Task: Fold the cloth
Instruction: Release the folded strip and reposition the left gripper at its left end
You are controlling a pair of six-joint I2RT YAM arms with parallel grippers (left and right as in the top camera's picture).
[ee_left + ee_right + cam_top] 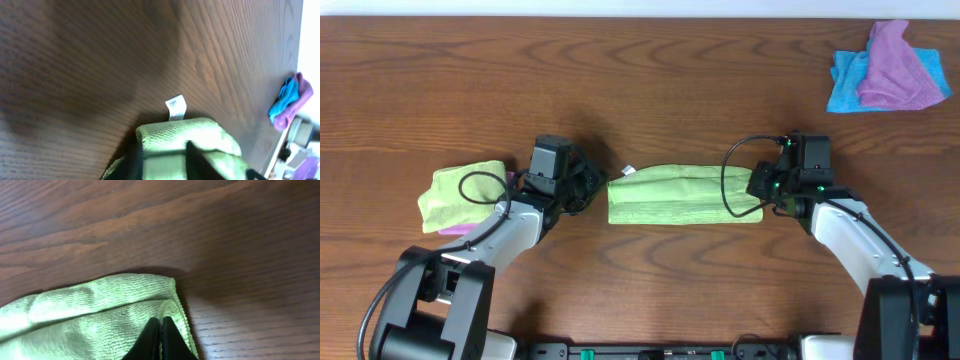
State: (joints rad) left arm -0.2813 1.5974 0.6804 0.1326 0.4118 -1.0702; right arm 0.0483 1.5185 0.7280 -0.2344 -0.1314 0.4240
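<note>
Overhead shows the left tool (599,190) open at one end of the folded cloth (675,195) and the right tool clenched on the other.

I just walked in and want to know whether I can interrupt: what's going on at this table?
Two robot arms are folding a lime-green cloth, which lies mid-table as a long folded strip. The right gripper is pinched shut on its right end. The left gripper has its fingers either side of the end with the white tag; it is not clamped. A second green cloth sits at the left, and a blue cloth and purple cloth are heaped far right.
</note>
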